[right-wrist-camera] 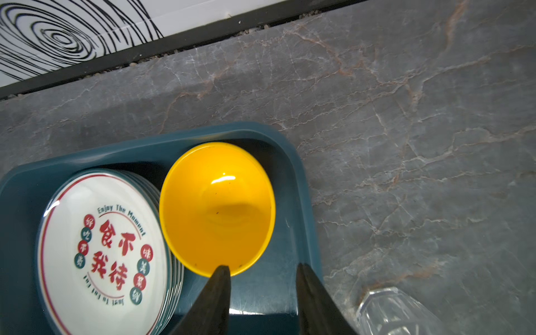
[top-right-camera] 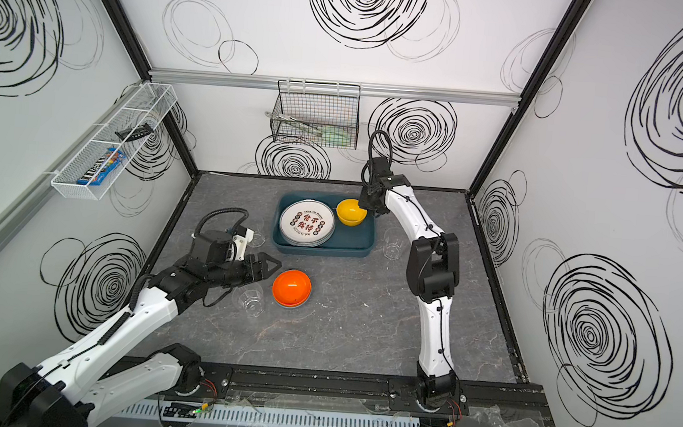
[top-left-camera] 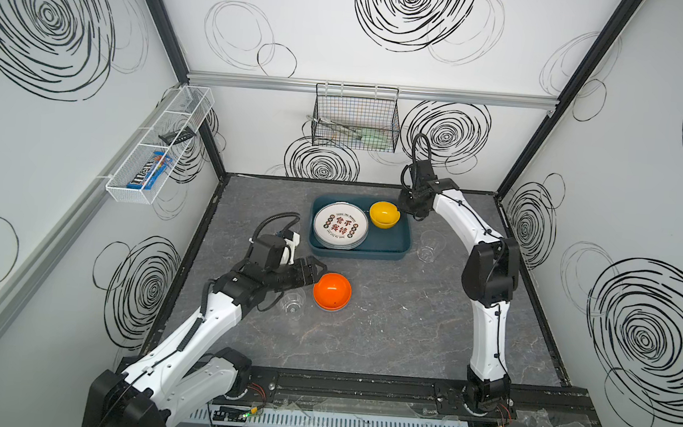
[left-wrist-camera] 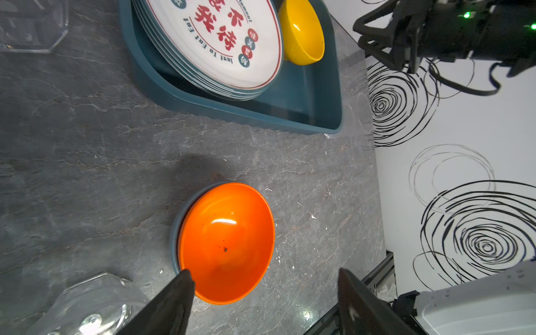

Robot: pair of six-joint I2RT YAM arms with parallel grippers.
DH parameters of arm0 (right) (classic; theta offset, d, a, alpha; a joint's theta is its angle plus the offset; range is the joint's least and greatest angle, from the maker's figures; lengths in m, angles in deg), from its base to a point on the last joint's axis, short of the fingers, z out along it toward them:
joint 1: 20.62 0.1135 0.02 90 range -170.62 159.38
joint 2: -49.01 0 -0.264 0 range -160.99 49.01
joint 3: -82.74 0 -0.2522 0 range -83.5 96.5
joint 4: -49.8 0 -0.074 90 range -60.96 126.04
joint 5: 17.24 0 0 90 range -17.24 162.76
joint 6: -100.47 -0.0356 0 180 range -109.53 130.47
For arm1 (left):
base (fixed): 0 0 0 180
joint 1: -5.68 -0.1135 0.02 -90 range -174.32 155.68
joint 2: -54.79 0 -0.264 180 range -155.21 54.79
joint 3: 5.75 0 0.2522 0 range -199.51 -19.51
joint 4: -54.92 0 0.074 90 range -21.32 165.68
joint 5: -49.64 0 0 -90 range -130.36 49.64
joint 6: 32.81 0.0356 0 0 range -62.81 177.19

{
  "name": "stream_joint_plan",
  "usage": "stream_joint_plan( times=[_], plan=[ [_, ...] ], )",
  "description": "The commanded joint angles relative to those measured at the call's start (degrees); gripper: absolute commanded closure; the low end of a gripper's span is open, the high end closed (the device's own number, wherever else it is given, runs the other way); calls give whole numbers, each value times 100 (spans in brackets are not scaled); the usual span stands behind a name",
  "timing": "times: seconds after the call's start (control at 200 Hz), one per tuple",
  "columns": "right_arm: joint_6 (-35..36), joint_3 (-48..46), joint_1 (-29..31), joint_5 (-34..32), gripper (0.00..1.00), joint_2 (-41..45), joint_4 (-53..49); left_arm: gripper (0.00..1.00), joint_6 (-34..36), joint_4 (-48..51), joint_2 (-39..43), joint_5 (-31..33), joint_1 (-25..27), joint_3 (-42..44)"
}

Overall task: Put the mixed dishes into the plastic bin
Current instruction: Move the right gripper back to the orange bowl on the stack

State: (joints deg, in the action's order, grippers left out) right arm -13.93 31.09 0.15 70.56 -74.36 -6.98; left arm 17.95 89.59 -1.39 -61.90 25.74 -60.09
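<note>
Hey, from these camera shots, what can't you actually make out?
- Plate count: the stack of plates in the plastic bin runs off the edge in both wrist views; too small in both top views.
- Under the orange bowl: only a grey-blue rim shows in the left wrist view; the bowl covers the rest.
- Black wire basket: its contents blur behind the mesh in both top views.

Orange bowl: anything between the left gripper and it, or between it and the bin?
Nothing visible does. The left gripper is open, fingers still above and short of the orange bowl; the tumbler sits off to one side. Bare tabletop lies between the bowl and the plastic bin, with free floor beside the plates.
</note>
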Motion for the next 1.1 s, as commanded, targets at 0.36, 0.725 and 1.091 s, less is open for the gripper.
stream_joint_plan(
  times=[0.36,0.725,1.091],
  plan=[
    [-112,-3113,392,1488,60,2618,1386,28,763,636,-530,567,-54,-553],
    [173,-5270,1260,2603,56,4096,2273,31,1102,1073,-949,1348,277,-1005],
    [221,-6314,1988,3077,55,4781,2946,32,1176,1117,-1676,1993,867,-1266]
  ],
)
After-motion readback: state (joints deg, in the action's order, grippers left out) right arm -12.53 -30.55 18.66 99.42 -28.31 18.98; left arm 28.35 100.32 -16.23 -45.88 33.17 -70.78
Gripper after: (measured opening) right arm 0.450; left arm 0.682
